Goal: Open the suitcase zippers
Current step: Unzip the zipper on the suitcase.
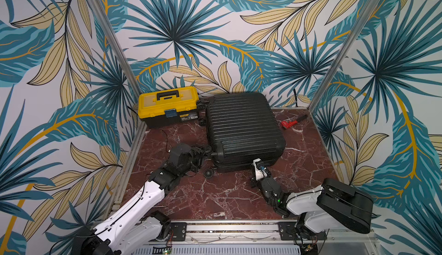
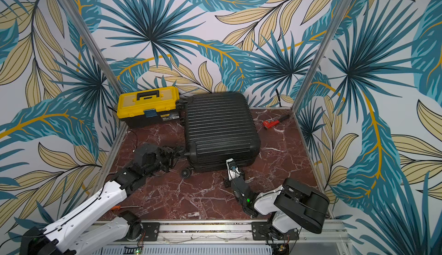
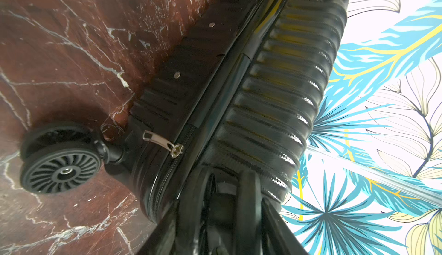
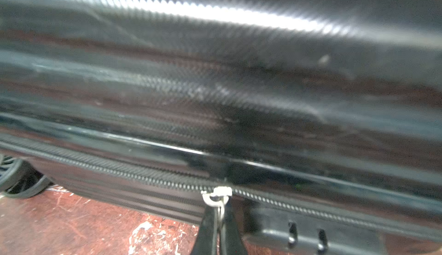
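Note:
The black ribbed suitcase lies flat on the marble table. Its zipper track runs along the side seam facing me. My right gripper is at that near side, shut on a silver zipper pull. A second silver pull lies loose by the near-left corner, beside the track. My left gripper is at that corner with its fingers closed on either side of the upper corner wheel. The lower wheel rests on the table.
A yellow-and-black toolbox stands at the back left against the suitcase's far wheels. A red tool lies at the back right. An orange-handled screwdriver lies near the front left under my left arm. Patterned walls enclose three sides.

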Motion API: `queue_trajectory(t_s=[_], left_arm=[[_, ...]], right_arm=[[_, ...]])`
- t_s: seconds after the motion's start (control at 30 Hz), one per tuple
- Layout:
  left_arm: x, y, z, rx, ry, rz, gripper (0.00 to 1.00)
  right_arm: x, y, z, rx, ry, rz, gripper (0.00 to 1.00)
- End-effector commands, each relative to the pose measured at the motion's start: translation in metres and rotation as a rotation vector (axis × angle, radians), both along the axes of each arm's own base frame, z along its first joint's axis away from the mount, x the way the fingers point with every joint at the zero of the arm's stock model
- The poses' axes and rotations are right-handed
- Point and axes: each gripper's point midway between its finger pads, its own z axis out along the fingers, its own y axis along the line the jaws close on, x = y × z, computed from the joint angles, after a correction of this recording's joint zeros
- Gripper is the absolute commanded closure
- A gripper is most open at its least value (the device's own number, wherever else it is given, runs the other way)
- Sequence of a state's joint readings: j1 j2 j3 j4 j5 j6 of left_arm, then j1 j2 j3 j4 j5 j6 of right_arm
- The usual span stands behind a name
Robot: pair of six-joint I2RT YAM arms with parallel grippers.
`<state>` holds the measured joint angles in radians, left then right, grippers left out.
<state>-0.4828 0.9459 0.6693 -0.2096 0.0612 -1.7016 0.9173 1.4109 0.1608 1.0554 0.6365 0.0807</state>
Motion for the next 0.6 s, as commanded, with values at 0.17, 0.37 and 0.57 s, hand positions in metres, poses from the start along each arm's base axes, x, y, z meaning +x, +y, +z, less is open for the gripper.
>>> queue_trajectory(t_s=[0.17,0.37,0.57], left_arm=[[0.002,0.038,-0.002,0.097,0.021,0.072,0.74],[-0.007,0.063,-0.008,0.166,0.066,0.104,0.76],[-0.011,0.090,-0.011,0.216,0.103,0.139,0.79]], right_arm=[[-0.005,-0.040,0.014,0.018,0.007,-0.124,1.00],[-0.007,-0.076,0.018,0.104,0.026,-0.272,1.00],[-0.016,-0.103,0.030,0.181,-0.022,-0.348,1.00]])
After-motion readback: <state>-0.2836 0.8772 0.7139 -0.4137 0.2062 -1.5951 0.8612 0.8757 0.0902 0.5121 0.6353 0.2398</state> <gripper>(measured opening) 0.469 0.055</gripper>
